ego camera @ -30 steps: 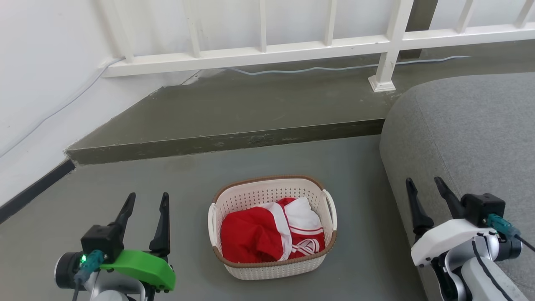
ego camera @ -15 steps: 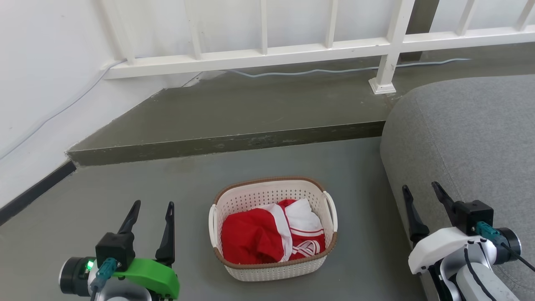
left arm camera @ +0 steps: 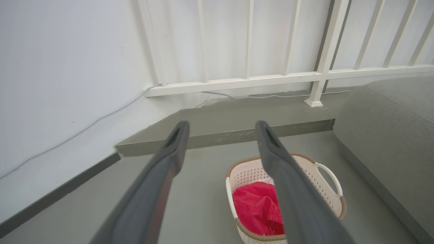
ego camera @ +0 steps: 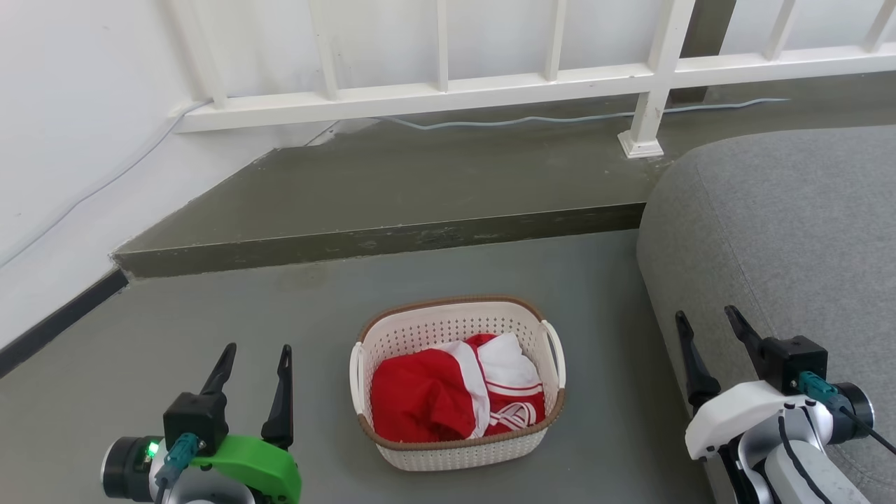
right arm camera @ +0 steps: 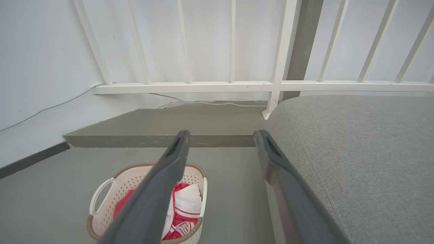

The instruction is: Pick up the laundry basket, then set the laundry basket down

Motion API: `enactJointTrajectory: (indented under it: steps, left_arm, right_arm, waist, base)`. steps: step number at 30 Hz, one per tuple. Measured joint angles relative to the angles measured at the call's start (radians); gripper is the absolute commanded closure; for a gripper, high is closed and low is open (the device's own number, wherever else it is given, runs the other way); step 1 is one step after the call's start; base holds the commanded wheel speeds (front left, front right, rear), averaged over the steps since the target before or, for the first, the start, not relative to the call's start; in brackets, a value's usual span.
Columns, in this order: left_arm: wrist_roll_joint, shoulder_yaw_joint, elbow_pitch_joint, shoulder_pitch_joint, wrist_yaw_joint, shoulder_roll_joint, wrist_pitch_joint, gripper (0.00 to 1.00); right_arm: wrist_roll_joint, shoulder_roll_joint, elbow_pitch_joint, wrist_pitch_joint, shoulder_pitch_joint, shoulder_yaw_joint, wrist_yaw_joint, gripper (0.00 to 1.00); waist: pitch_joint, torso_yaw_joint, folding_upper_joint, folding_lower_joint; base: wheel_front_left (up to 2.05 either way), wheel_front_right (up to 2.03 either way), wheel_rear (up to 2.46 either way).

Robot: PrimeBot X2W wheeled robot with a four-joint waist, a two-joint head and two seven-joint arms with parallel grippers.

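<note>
The laundry basket (ego camera: 448,329) stands on the grey floor in the middle of the head view, cream-white and perforated with a brown rim and white loop handles, holding red and white clothes (ego camera: 455,395). It lies low right in the left wrist view as the laundry basket (left arm camera: 322,184) and low left in the right wrist view as the laundry basket (right arm camera: 129,181). My left gripper (ego camera: 256,350) is open, left of the basket and apart from it. My right gripper (ego camera: 705,316) is open, right of the basket, over the sofa's edge. Both hold nothing.
A grey sofa (ego camera: 791,231) fills the right side, close to the right gripper. Behind the basket runs a raised concrete step (ego camera: 378,238) with a white railing (ego camera: 448,91) and a cable. A white wall (ego camera: 63,140) with dark skirting closes the left.
Over the last second both grippers drew back a little toward the bottom of the head view. The basket has not moved.
</note>
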Motion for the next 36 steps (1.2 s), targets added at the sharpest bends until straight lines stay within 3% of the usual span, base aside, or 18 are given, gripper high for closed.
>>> enactJointTrajectory:
  steps: [20,36]
  left_arm:
    - [-0.01,-0.001,-0.005,0.0,0.0,-0.013,0.0,0.0]
    - [-0.01,-0.005,-0.049,-0.053,-0.009,-0.015,0.0,0.0]
  right_arm:
    - [0.002,0.003,-0.006,0.0,0.001,-0.008,0.0,0.0]
    - [0.0,0.015,-0.046,0.009,-0.049,-0.024,-0.007,0.0]
  waist:
    - [0.045,-0.004,0.0,0.0]
    - [0.217,-0.007,0.0,0.0]
  base:
    - [0.0,0.0,0.0]
    - [0.0,0.0,0.0]
